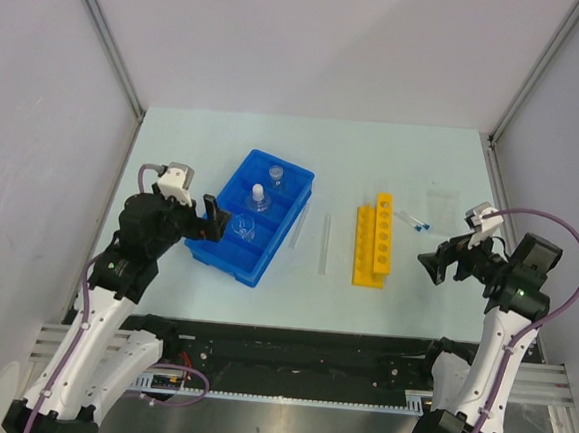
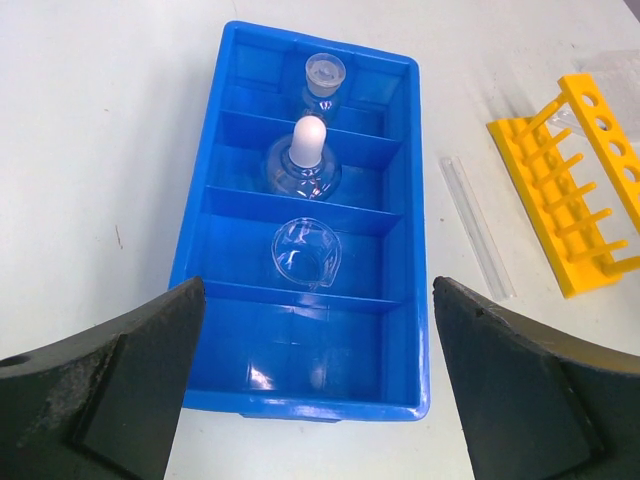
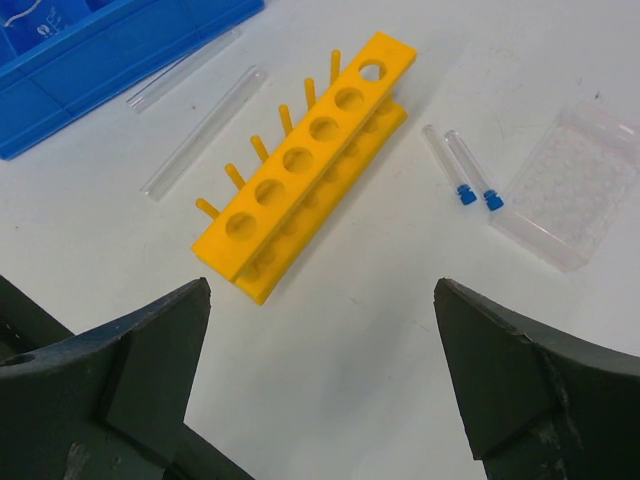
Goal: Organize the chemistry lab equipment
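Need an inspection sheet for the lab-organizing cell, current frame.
Surface: pale table top, no spills seen.
Job's things: blue compartmented plastic tray holds three small clear glass flasks, one per compartment, nearest compartment bare; yellow holed tube rack holds nothing; two thin clear tubes lie loose between tray and rack; two tiny blue-tipped droppers and a clear flat well plate lie beyond the rack, away from the tray.
Clutter: nothing seen.
Grippers: left gripper open at the tray's near end; right gripper open near the rack; both hold nothing.
Cables: purple cable loops follow both arms.
Surroundings: plain grey walls; black rail at the arm bases.
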You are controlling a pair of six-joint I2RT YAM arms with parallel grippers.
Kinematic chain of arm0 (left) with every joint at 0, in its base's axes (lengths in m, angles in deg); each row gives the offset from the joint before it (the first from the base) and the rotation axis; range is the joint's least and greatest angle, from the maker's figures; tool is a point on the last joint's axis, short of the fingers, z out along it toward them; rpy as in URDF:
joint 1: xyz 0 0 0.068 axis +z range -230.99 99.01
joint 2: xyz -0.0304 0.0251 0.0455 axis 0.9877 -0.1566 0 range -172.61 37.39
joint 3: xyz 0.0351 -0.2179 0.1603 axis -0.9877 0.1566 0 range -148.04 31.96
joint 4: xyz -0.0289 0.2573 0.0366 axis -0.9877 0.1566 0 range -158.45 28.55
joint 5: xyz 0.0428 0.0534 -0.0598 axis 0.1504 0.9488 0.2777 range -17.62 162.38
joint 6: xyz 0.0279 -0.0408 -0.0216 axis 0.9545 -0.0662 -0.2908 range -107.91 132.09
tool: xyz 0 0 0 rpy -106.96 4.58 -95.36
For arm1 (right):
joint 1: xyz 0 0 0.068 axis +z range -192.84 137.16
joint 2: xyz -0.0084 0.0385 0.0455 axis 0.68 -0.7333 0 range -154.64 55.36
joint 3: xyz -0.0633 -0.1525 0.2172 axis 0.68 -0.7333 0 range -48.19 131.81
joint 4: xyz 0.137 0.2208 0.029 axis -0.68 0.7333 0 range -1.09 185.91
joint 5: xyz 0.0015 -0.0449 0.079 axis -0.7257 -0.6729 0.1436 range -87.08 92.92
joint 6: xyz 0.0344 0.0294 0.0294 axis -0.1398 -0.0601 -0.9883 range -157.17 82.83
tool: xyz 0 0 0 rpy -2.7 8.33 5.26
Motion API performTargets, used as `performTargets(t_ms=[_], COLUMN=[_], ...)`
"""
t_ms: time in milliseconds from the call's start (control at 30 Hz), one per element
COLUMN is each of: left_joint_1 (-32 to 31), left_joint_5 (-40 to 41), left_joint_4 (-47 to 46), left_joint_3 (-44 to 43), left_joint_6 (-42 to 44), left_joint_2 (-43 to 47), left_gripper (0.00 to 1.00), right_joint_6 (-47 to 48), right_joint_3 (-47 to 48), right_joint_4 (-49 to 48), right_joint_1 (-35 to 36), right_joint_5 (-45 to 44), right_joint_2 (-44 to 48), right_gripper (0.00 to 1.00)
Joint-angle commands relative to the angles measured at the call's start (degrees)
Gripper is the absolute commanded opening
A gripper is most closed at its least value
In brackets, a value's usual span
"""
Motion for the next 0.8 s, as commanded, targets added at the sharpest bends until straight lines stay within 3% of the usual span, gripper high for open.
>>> performTargets(t_ms=[0, 767], left_joint_1=[0.04, -0.22], left_joint_5=[-2.51, -9.80], left_joint_4=[-1.27, -3.12], left_joint_3=[0.00, 0.00], left_joint_6=[2.66, 2.31], left_joint_2=[0.21, -6.30], left_gripper=[1.00, 1.00], right_joint_6=[-1.55, 0.64], right_joint_3=[4.48, 9.49], right_joint_4=[2.95, 8.48], right_joint_1=[-1.10, 1.53], right_joint_5=[-2.13, -0.03], right_joint_2=[-1.80, -6.55], right_gripper=[1.00, 1.00])
